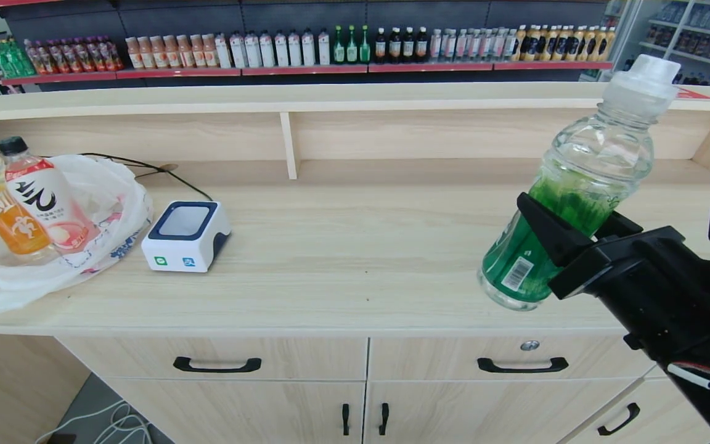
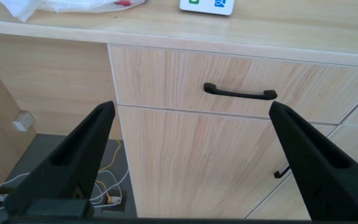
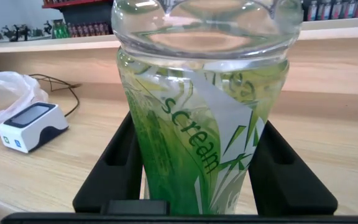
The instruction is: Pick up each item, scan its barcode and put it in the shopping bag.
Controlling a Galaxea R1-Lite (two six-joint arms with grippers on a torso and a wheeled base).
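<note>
The right hand [image 1: 567, 229] is gripping the tilted green bottle [image 1: 583, 179] mid-label, so it could slip before reaching the scanner [image 1: 187, 236].

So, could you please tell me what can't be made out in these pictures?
- Head view: the orange bottle is cut off by the left edge.
- Left wrist view: the scanner is cut off by the top edge.
- Right wrist view: the green bottle loses its cap to the top edge.
- Head view: the fingers cover part of its label.
- Head view: the shelf bottles are too small to read.
</note>
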